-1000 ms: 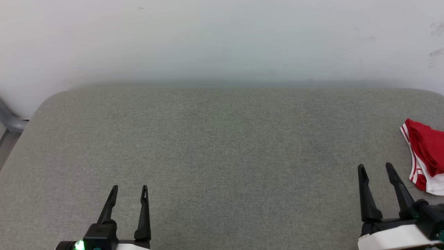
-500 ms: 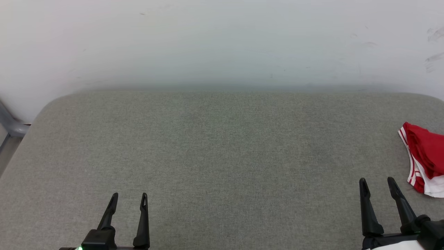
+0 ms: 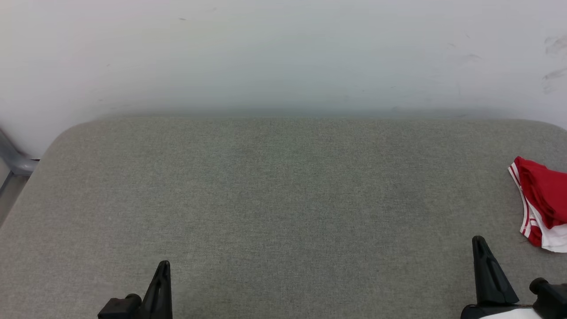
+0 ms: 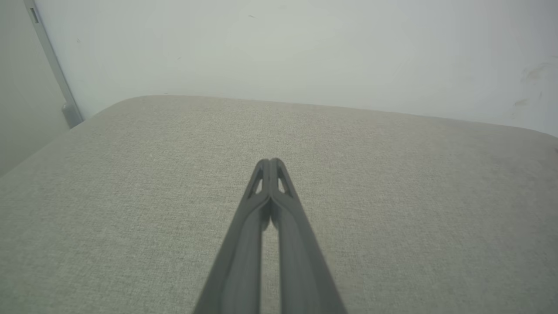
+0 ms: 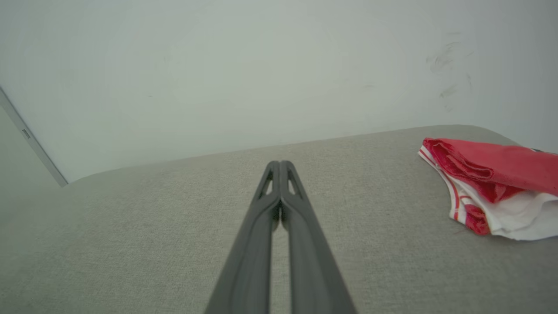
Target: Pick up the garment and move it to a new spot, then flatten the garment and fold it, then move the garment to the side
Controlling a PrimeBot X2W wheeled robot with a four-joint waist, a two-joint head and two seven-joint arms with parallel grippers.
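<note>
- At the near edge of the pad, the left gripper is being held low with its two fingers pressed together and nothing between them.
- At the near right, the right gripper is likewise being held closed and empty, its fingers pointing away over bare cloth.
- Just beyond it and to its right, the garment is being seen as a bunched red-and-white heap on the pad, apart from the fingers and cut off by the head view's right edge.
- Its visible part is being laid out near to far, slanting a little; the full extent cannot be told.
- The right arm is being judged much the nearer; the left is well apart, across the pad.
- A reach forward and rightward, with the fingers parted first, is being judged the likely need.
- No print, brand or label is being shown legibly on the folds in view.
- Farthest off, the wall is being shown pale, with faint scuffs.
</note>
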